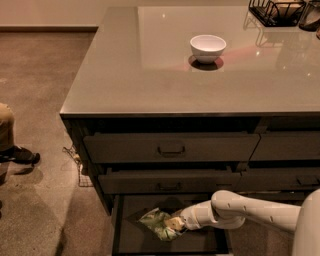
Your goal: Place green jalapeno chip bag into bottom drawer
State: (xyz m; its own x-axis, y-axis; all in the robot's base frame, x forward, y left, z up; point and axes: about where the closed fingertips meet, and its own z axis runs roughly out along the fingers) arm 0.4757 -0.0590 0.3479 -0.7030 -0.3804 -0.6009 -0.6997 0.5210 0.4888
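1. You have the gripper (pixel 176 223) down inside the bottom drawer (pixel 117 226), at the end of a smooth, white, rounded arm (pixel 252 213) that reaches in from the right.
2. The gripper's tip touches the right edge of the green jalapeno chip bag (pixel 158 222). From this view you cannot tell whether it is clamped on the bag or has let go.
3. The bag is a crumpled, pillow-shaped foil packet, light green with white patches. It lies in the middle of the drawer, toward its back, over the dark flat floor.
4. The bottom drawer is pulled out: a wide, shallow, dark tray with thin straight walls, sticking out past the fronts above it.
5. Above it you see two flat, dark grey-brown drawers. The top drawer (pixel 125 148) has a small bar handle (pixel 171 149), and the middle drawer (pixel 130 181) carries one of the same kind.
6. The countertop (pixel 130 75) is a smooth, glossy grey slab with a thin squared edge, and it throws back soft light.
7. A round white bowl (pixel 208 47) stands upright on the countertop, well back from the front edge, with a dark shadow and a reddish glow under it.
8. A black wire basket (pixel 274 11) sits at the far right corner of the countertop.
9. The floor (pixel 35 80) to your left is matte, brown and speckled. At its left edge you can see a tan trouser leg (pixel 6 127) and a dark shoe (pixel 26 156).
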